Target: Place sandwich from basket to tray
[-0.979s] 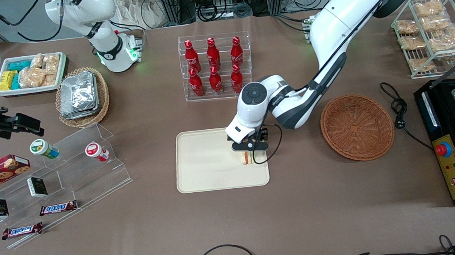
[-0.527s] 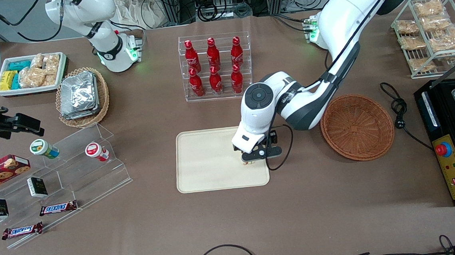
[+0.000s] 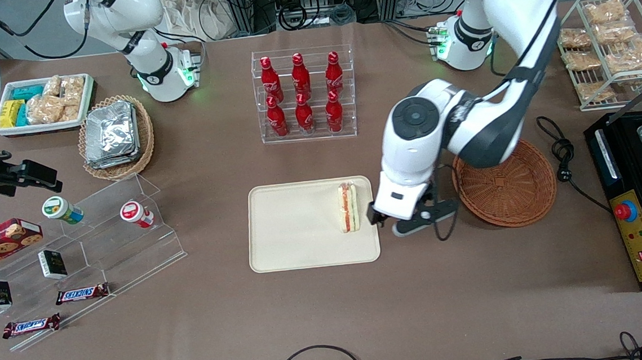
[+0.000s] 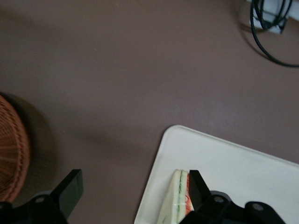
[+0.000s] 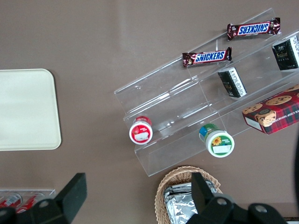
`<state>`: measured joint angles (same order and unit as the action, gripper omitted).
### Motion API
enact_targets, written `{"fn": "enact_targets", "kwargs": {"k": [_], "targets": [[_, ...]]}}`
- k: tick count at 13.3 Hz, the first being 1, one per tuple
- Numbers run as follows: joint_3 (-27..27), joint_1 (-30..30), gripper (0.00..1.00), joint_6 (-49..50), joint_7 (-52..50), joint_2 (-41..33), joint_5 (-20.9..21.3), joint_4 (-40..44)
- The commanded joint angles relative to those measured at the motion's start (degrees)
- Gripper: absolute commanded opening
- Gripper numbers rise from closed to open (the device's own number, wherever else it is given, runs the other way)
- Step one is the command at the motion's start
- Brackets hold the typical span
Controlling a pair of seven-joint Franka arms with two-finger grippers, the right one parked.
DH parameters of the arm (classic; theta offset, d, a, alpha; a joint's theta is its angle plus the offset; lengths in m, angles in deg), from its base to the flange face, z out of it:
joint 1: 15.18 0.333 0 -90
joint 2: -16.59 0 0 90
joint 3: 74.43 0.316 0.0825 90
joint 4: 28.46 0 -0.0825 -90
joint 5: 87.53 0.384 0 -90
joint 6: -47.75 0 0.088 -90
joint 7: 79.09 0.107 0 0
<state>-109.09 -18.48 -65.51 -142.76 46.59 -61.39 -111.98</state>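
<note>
We see the clear-wrapped triangular white-bread sandwich (image 3: 348,207) lying on the flat cream-beige plastic tray (image 3: 291,244), at its three o'clock edge. The left arm's gripper (image 3: 409,223), fingers spread and empty, hangs above the table between tray and round reddish-brown wicker basket (image 3: 516,189).

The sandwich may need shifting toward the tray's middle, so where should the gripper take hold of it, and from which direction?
Probably from above, fingers closing across the two bread faces. The sandwich stands on edge on the tray, filling layers facing up, so its flat sides are free. The gripper is open, beside it over the tray's edge nearest the basket.
</note>
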Motion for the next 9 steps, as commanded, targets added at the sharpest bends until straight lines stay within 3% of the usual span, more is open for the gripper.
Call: {"fn": "enact_targets", "kwargs": {"k": [1,5,9], "targets": [[-0.1,2.6,1.00,3.8,0.0,-2.9,-2.6,0.9],[-0.3,5.7,1.00,5.2,0.6,-4.3,-5.0,1.5],[0.0,9.7,1.00,9.6,11.2,-7.1,-9.6,3.4]]}}
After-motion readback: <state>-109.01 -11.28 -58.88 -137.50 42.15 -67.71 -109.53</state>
